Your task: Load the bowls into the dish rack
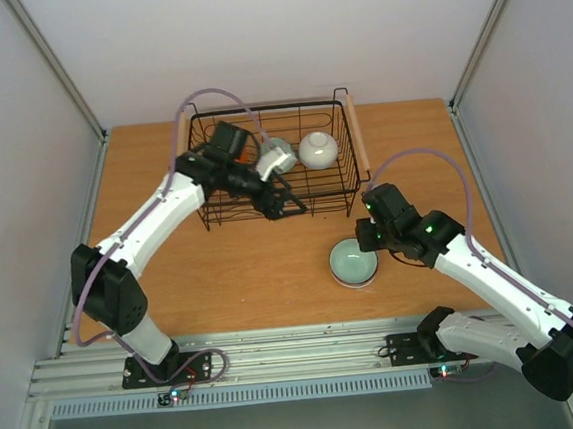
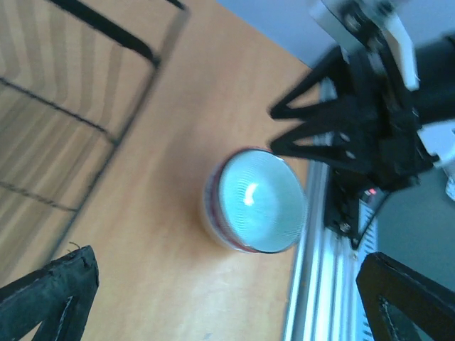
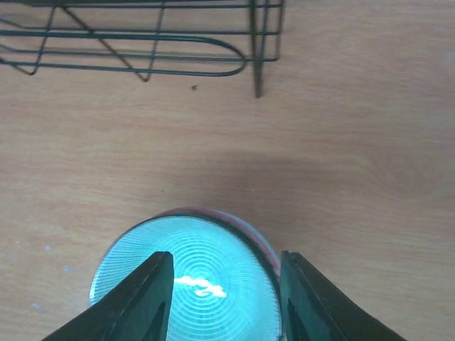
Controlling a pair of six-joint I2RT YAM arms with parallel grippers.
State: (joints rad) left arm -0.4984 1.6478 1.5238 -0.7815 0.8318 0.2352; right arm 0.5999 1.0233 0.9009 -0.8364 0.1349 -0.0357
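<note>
Mint bowl [image 1: 353,262] on table, lower centre-right of top view. Right gripper [image 3: 226,266] is nearer and hangs above its upper-right rim, jaws apart, not pinching yet. Left gripper [image 1: 289,207] is spread wide at dish rack [image 1: 328,207] front.

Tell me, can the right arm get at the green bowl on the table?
Likely yes: the right gripper hangs directly over the green bowl, nothing between, dish rack well aside.

The mint green bowl [image 3: 213,256] is glossy, its inside finely ridged in concentric rings. The white bowl [image 1: 318,149] shines too. The dish rack [image 1: 236,215] is thin black wire with a pale wooden handle [image 1: 357,136]. The table [image 3: 355,142] is smooth, matt wood.
</note>
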